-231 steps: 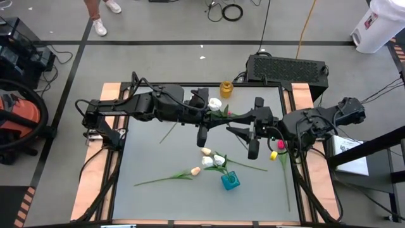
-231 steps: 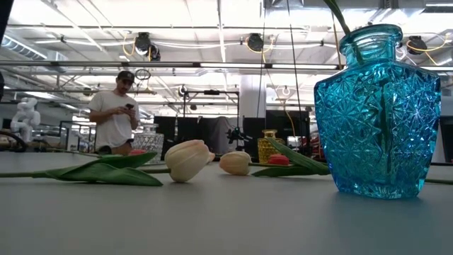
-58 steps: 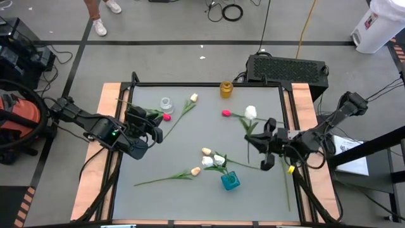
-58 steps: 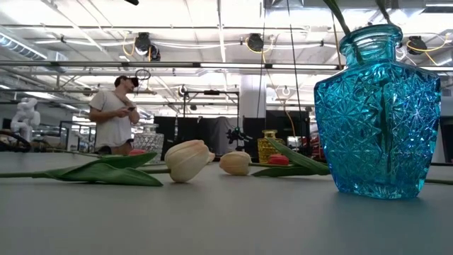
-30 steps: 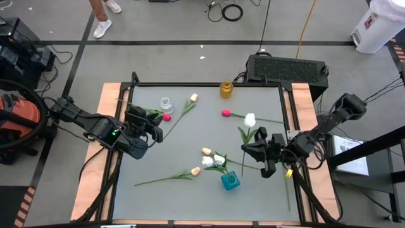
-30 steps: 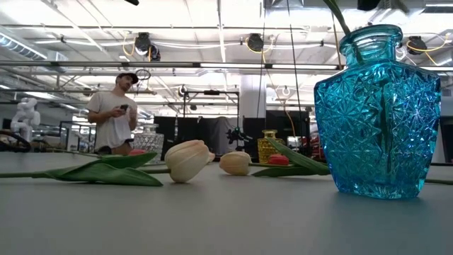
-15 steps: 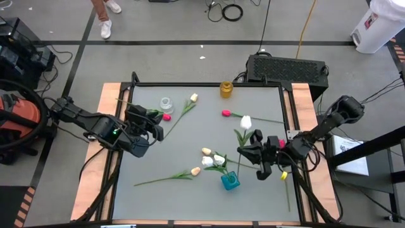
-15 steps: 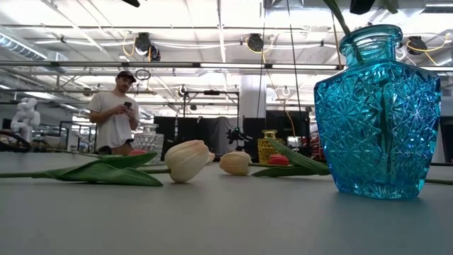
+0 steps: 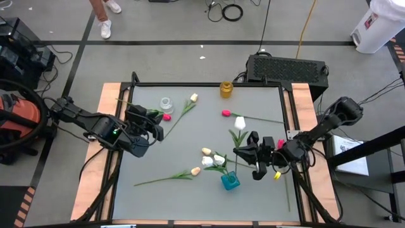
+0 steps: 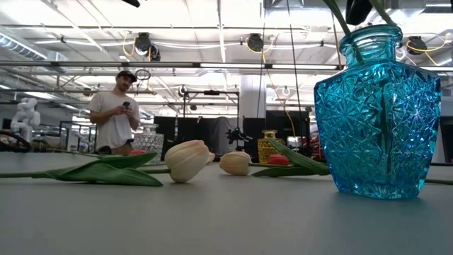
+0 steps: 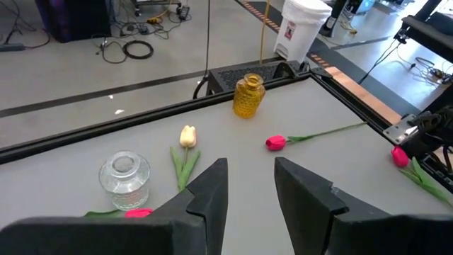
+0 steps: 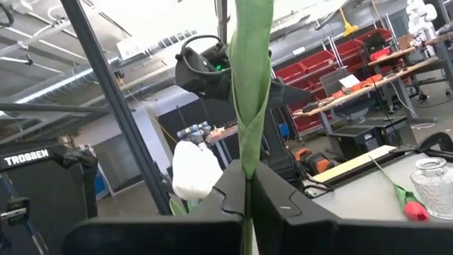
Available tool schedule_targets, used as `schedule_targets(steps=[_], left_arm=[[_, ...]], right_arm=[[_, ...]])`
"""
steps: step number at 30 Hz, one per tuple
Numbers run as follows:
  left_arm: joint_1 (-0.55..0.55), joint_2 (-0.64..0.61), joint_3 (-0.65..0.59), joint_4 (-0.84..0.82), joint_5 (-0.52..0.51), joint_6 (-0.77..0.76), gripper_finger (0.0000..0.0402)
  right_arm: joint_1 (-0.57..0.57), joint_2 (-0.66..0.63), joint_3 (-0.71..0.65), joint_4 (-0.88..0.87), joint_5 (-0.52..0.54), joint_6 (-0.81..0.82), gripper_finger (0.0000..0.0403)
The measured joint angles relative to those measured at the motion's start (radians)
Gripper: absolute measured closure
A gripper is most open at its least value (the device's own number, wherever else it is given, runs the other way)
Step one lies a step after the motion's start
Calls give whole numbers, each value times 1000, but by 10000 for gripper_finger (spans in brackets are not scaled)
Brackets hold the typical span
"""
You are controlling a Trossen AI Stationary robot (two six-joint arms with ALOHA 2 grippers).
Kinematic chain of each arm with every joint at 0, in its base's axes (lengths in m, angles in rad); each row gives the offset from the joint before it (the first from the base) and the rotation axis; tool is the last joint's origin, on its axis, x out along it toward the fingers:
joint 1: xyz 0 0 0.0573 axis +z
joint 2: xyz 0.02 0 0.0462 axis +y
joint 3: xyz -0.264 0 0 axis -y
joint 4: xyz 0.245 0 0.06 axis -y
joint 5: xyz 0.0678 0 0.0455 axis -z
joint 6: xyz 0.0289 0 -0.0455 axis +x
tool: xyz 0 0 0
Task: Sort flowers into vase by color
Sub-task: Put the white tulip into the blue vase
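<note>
White artificial tulip (image 9: 240, 123), long green stem and leaf: lifted off table, pinched by stem in right gripper (image 9: 244, 156), head up, just above blue cut-glass vase (image 9: 230, 181). Blue vase already holds white tulips (image 9: 219, 159). Cream tulip (image 9: 195, 171) flat beside it. Red tulip (image 9: 226, 113) flat near yellow glass vase (image 9: 226, 88). Cream tulip (image 9: 193, 97) and red tulip (image 9: 167, 117) flat by clear glass vase (image 9: 166, 103).
</note>
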Motion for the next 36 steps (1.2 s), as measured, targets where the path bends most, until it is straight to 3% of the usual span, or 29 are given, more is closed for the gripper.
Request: schedule_targets(steps=[36], left_arm=[[0, 0, 0, -7, 0, 8, 278]], right_arm=[[-37, 86, 2, 45, -6, 32, 403]])
